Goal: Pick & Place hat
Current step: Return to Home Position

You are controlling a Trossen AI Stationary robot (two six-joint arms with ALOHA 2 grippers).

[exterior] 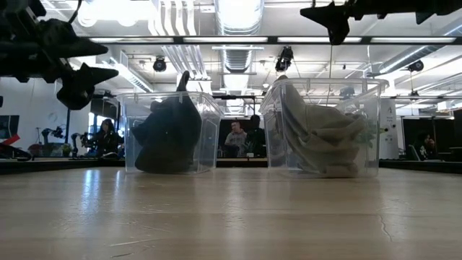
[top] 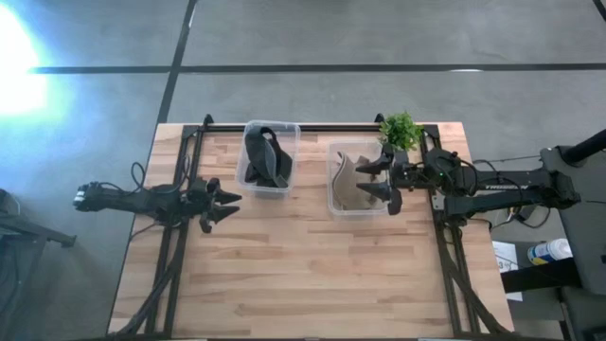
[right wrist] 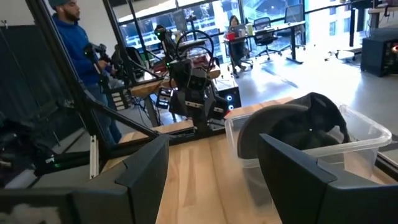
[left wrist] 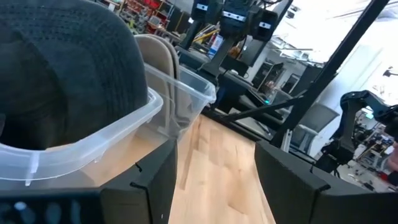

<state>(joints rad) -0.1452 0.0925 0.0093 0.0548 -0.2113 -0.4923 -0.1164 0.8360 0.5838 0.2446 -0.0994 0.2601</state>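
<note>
High view: both of my arms are over the counter [top: 303, 275], one at each side, with two clear bins between them near the far edge.

Left claw [top: 231, 206]: just off the near left corner of the left bin [top: 295, 142], not touching it. Fingers about half open, nothing between them. Left wrist view agrees: bare wood shows in the gap of the left claw [left wrist: 214, 186].

Right claw [top: 367, 179]: over the right side of the right bin [top: 333, 152]. Fingers apart, nothing gripped. Right wrist view: the gap of the right claw [right wrist: 214, 174] shows counter surface and part of a clear bin.

Black cap [top: 265, 156]: inside the left bin, bunched up and standing above the rim. Cannot tell from the dark mass whether it is one cap or more. In the low view the black cap [exterior: 170, 133] fills most of that bin.

Tan cap [top: 352, 185]: inside the right bin, crumpled, resting against the wall. Low view shows the tan cap [exterior: 317, 141] reaching up to the bin's rim.

Bins stand near each other, not touching.

Small green plant [top: 401, 129]: at the far edge of the counter, just beyond the right bin and beside my right arm.

Background: seated people [exterior: 234, 137] beyond the counter in the low view; a person in a blue top [right wrist: 71, 37] in the right wrist view.
</note>
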